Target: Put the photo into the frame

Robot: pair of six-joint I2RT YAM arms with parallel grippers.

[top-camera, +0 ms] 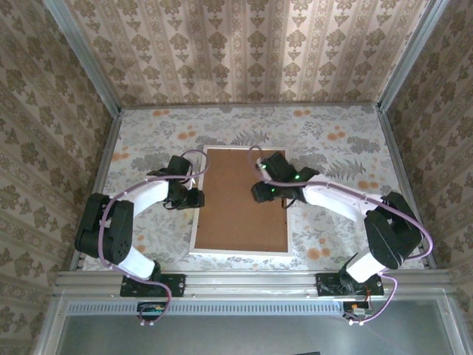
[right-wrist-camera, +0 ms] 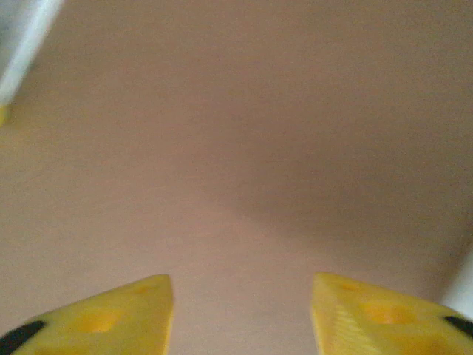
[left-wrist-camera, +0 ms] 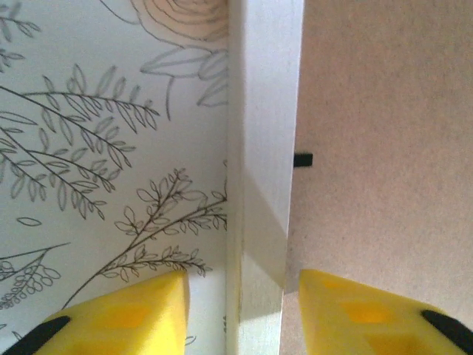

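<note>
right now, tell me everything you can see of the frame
The frame is a large, thin-edged white rectangle lying flat on the floral table, long sides running away from the arms. A brown board fills its inside; only the narrow white border shows, smooth and painted-looking. A small black tab sits at its inner left edge. The left gripper stands open astride that left rail, a gap either side. The right gripper is open above the board.

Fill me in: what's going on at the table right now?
The white frame lies flat on the table with a brown backing board set inside it. The left pincer stands open astride the frame's left edge, not clamping it. The right pincer hangs open close over the board. What lies under the board is hidden.
</note>
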